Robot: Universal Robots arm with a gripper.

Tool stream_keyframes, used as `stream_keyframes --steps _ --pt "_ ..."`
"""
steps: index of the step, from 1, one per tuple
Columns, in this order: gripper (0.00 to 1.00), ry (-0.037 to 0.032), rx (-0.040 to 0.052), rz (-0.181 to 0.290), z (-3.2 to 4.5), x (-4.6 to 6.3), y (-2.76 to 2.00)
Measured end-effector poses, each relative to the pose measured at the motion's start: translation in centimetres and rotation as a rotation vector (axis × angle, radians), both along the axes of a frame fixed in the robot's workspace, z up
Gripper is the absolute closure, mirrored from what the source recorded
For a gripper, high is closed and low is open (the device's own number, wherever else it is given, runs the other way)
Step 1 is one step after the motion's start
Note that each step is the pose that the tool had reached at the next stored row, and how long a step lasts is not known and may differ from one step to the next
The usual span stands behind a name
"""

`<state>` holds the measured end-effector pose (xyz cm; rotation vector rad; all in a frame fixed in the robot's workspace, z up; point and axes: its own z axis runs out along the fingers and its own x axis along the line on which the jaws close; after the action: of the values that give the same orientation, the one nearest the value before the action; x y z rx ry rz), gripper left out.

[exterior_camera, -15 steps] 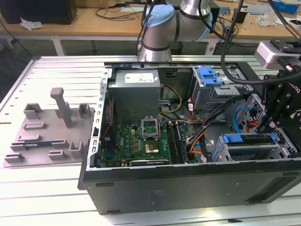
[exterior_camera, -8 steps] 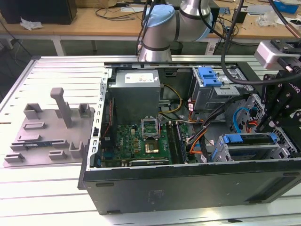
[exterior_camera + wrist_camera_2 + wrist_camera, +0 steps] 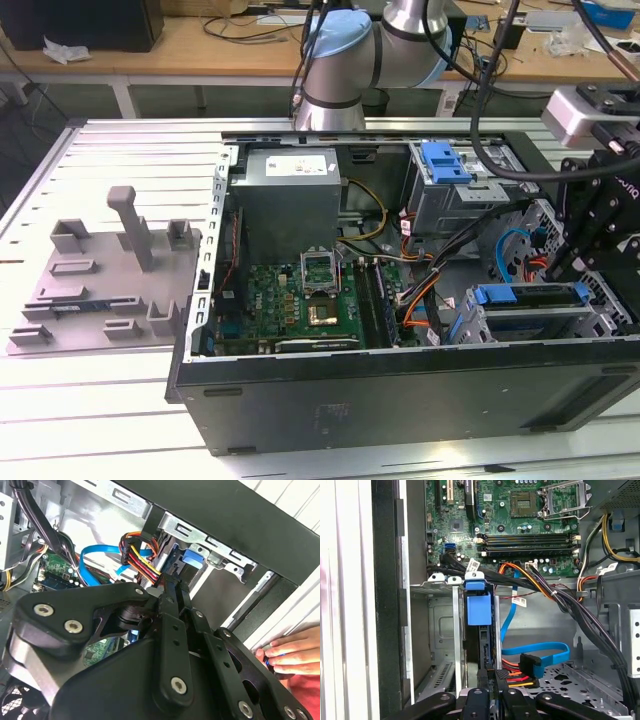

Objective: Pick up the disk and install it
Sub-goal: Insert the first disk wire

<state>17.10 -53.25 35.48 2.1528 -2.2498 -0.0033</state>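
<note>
Blue plastic frames the disk point(image 3: 479, 609), which stands on edge in a slot of the metal cage point(image 3: 442, 630), directly ahead of the claw point(image 3: 492, 694). The claw is narrow: its two fingers point(image 3: 476, 702) sit close on either side of the disk's thin near edge and grip it. In the exterior view the disk point(image 3: 530, 296) is just beside the claw point(image 3: 572, 272), toward the exterior view's left of it.

Room around the claw is small. On one flank the cage's sheet-metal edges are near, and just behind them is the black case wall point(image 3: 385, 605). On the other flank the red, yellow and orange wires point(image 3: 512, 676) almost touch a finger, and a blue flat cable point(image 3: 540, 655) loops just beside them. A thick black cable bundle point(image 3: 560, 600) crosses beyond the disk's far end, and the motherboard point(image 3: 520, 510) lies well apart, behind it. In the second wrist view a person's hand point(image 3: 289, 652) rests outside the case wall, near the claw's body.
</note>
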Motion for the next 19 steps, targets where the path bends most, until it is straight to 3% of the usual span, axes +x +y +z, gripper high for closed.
stream_keyframes --steps 11,19 --pt "0.83 -0.0005 0.0001 0.006 -0.06 0.00 -0.20" --pt "0.83 -0.0051 0.0001 0.015 -0.11 0.00 -0.20"
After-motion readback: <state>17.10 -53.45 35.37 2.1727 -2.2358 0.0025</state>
